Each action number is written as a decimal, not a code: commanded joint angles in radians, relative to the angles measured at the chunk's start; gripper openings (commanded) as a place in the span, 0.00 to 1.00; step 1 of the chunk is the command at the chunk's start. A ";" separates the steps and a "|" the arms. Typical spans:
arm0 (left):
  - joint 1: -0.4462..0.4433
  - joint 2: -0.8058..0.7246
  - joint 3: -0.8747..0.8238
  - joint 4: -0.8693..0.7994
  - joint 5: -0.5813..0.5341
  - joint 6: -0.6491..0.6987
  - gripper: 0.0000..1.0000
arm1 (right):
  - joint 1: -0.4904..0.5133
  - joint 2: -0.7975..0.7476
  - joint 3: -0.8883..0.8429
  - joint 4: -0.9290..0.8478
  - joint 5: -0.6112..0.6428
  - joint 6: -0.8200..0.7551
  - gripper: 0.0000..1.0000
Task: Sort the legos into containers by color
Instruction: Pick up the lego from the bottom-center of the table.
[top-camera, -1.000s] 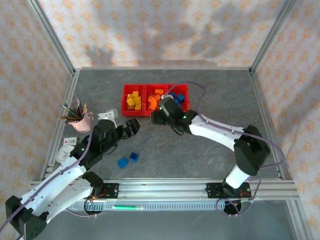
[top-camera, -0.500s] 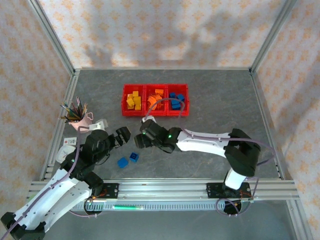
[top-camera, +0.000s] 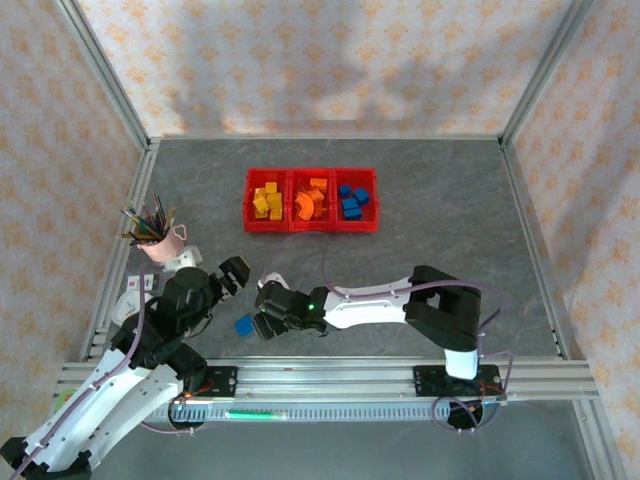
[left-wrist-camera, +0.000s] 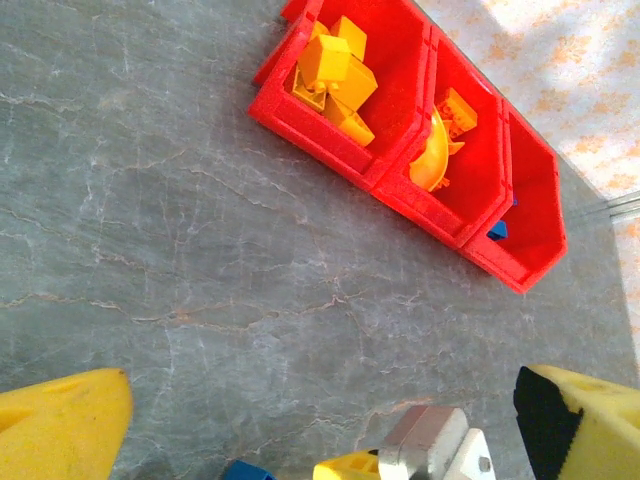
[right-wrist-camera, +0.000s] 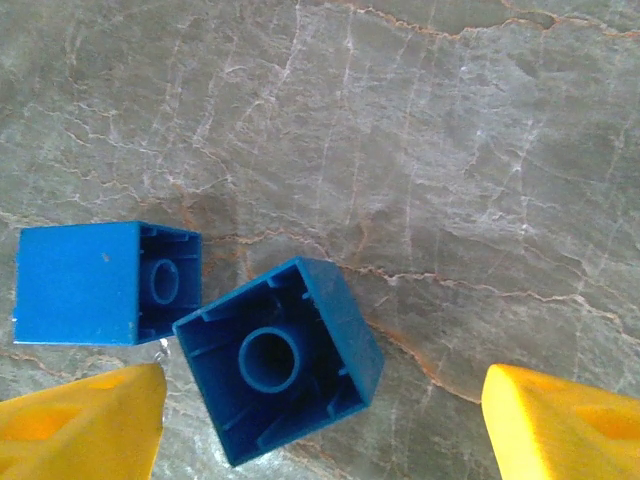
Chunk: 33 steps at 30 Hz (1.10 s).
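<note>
Two loose blue legos lie on the grey table: one upside down (right-wrist-camera: 278, 360), one on its side (right-wrist-camera: 105, 285) just left of it. My right gripper (right-wrist-camera: 322, 428) hangs open over them, the upside-down brick between its yellow fingers (right-wrist-camera: 85, 425) and nearer the left one, untouched. From above, the right gripper (top-camera: 264, 320) covers one brick; the other blue brick (top-camera: 244, 325) shows at its left. My left gripper (top-camera: 233, 270) is open and empty, its yellow fingers (left-wrist-camera: 60, 425) wide apart. The red containers (top-camera: 311, 229) hold yellow legos (top-camera: 265, 200), orange legos (top-camera: 308, 200) and blue legos (top-camera: 350, 200).
A pink pencil cup (top-camera: 160, 240) stands at the left, behind the left arm. A small white card (top-camera: 137, 285) lies by the left frame rail. The right gripper's tip (left-wrist-camera: 430, 450) shows at the bottom of the left wrist view. Bare table (top-camera: 440, 230) lies right of the bins.
My right arm has swung from the bins down and left to the two loose blue bricks. My left arm has drawn back toward the near left.
</note>
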 joint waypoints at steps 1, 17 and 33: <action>0.007 -0.008 0.011 -0.028 -0.021 -0.007 0.99 | -0.001 0.015 0.025 0.010 0.036 -0.018 0.78; 0.008 -0.003 0.019 -0.018 -0.023 -0.007 0.99 | -0.024 0.112 0.128 -0.015 0.127 -0.094 0.50; 0.008 0.009 0.029 0.011 -0.003 0.009 0.99 | -0.049 0.013 0.094 -0.042 0.111 -0.031 0.17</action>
